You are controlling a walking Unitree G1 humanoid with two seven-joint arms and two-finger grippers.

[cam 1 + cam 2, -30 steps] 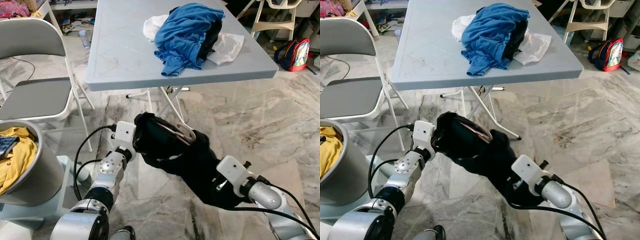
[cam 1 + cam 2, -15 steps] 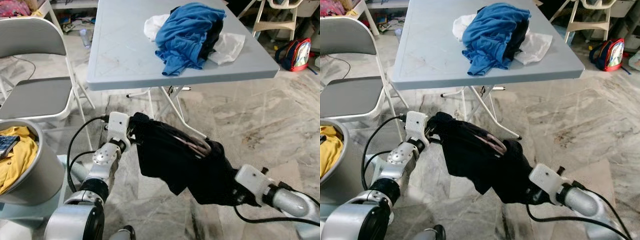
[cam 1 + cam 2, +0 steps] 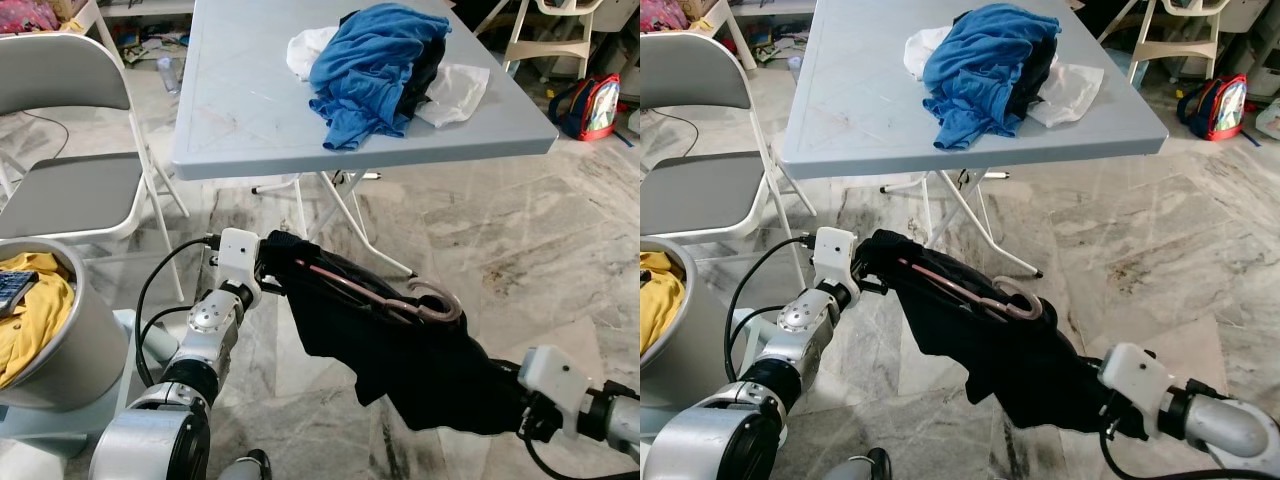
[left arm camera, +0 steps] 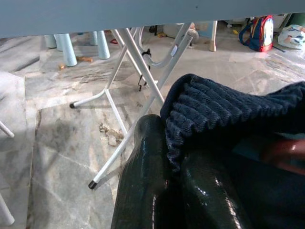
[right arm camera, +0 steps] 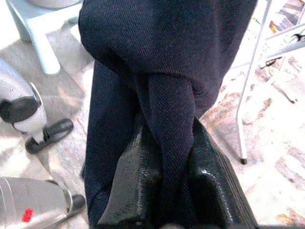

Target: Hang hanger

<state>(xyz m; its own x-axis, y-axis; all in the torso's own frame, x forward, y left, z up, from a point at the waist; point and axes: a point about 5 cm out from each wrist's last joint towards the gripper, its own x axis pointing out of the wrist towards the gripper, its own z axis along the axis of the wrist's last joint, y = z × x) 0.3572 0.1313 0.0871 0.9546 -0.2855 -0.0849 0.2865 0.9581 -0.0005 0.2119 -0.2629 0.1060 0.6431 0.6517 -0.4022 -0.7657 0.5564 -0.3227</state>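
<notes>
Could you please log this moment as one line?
left gripper: shut on dark garment | right gripper: shut on garment | hanger: inside garment, unhung

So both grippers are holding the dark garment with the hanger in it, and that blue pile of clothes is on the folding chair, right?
Not quite. The left eye view shows the blue pile of clothes on the grey table, not the folding chair. The left gripper and right gripper do hold the dark garment with the hanger.
</notes>
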